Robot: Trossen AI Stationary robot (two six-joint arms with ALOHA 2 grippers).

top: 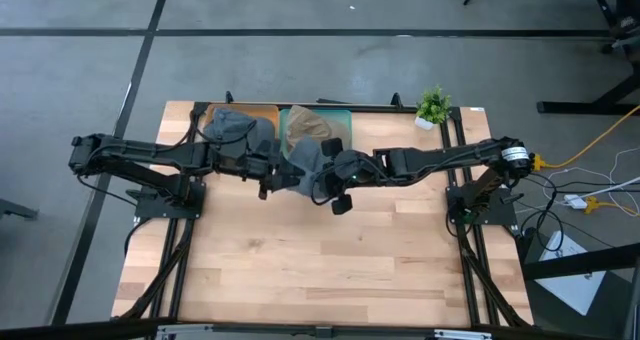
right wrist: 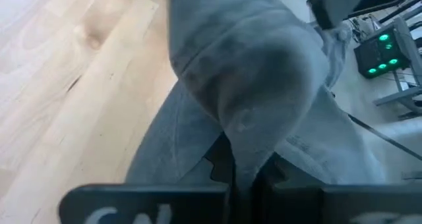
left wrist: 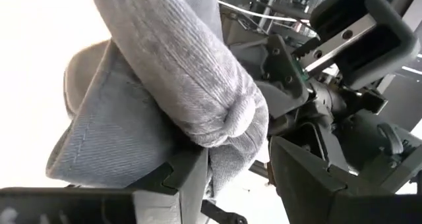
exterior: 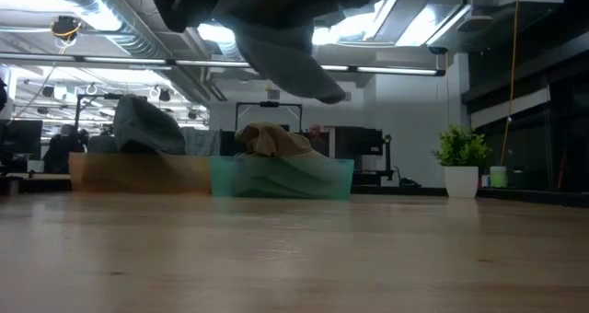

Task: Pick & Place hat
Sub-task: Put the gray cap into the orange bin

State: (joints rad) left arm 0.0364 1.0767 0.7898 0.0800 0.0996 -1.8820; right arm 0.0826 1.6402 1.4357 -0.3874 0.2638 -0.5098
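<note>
A light wooden table [top: 320, 250] is seen from above on a grey floor, with both dark arms stretched inward to meet near its far middle. A grey hat [top: 305, 165] is held aloft between them, just in front of a teal bin [top: 345, 115] filled with tan cloth; an orange bin [top: 262, 110] holding another grey hat [top: 238, 128] is set beside it, and a small potted plant [top: 433, 106] is placed toward the right.

From table height, the grey hat [exterior: 285, 60] is shown hanging clear above the tabletop, its brim drooping, with the two bins and the plant [exterior: 462, 161] lined up behind it.

In the left wrist view, the left gripper [left wrist: 234, 174] is seen with its jaws parted around a bunched fold of the hat [left wrist: 178, 72]; whether the cloth is actually pinched cannot be told.

In the right wrist view, the right gripper [right wrist: 247, 174] is shown clamped tight on the hat's fabric [right wrist: 257, 72], which is draped over its fingers above the wood.
</note>
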